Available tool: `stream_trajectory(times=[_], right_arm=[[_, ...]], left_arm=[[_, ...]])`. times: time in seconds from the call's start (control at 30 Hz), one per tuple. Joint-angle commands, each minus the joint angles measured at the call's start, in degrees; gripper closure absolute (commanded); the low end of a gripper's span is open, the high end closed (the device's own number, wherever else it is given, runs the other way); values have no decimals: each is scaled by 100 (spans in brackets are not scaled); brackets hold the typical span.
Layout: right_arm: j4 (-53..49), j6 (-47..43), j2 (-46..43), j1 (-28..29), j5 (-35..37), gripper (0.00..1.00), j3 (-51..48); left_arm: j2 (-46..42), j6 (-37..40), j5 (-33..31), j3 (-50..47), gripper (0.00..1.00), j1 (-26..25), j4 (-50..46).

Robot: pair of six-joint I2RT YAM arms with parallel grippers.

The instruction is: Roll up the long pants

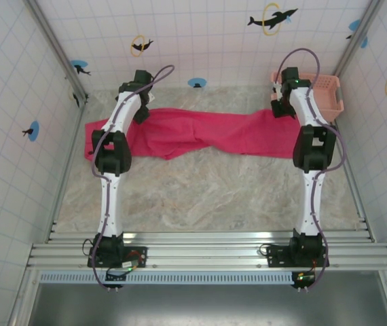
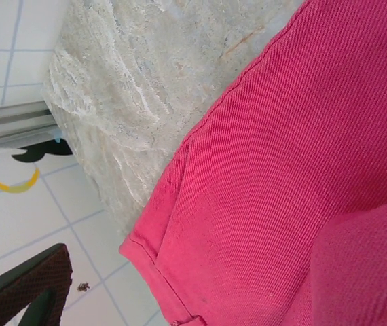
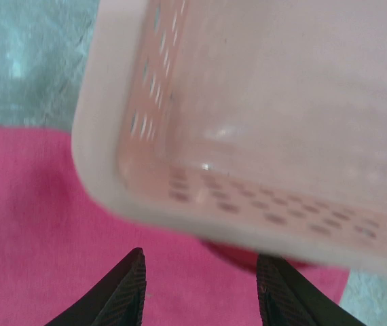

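The long pants (image 1: 200, 132) lie spread sideways across the far half of the table, a bright magenta strip reaching from the left wall almost to the basket. My left gripper (image 1: 141, 112) hovers over their upper left part. In the left wrist view the ribbed cloth (image 2: 282, 170) and a stitched hem edge (image 2: 146, 255) are close below, and one dark finger (image 2: 27, 288) sits at the far bottom left with nothing in it. My right gripper (image 1: 280, 109) is over the pants' right end (image 3: 58, 224). Its jaws (image 3: 201, 258) stand apart and empty just above the cloth.
A salmon-pink slotted basket (image 1: 326, 95) stands at the back right corner. Its near corner (image 3: 112, 183) is directly ahead of the right fingers and overlaps the cloth's end. Tiled walls close in on three sides. Marbled tabletop (image 1: 207, 190) lies bare in front of the pants.
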Motion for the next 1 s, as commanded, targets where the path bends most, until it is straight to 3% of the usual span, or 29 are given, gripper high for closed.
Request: stream_trajectory(times=[0.0,0.17,0.27,0.4,0.57,0.73,0.83,0.97], right_arm=[[188,30,-1215,103,106,52,-418],[105,104,-2349,630,174,51,-1490],[279,298,-2886,1194,103,50,-2245],[1000,806,-3097,2078,-368,50,-3097],[1690,1376,-2155,2897,-945,50,-2887],[1523,1602,-672,3169,-1399,51,-1489],[1397,1643,-32,3170,-1530,52,-803],[1428,1678,393,3070,-1710,52,-393]], left_arm=[[-442,195,66,95,2,52,191],[-1063,-4,775,-223,3,51,-76],[-1382,151,1641,-777,2,73,-257],[-1752,111,1631,-1618,2,67,-35],[-1774,29,1325,-2065,3,65,125],[-1934,-378,804,-2070,2,70,-109],[-2730,-342,411,-3196,2,60,319],[-4450,-81,536,-5302,3,-7,1519]])
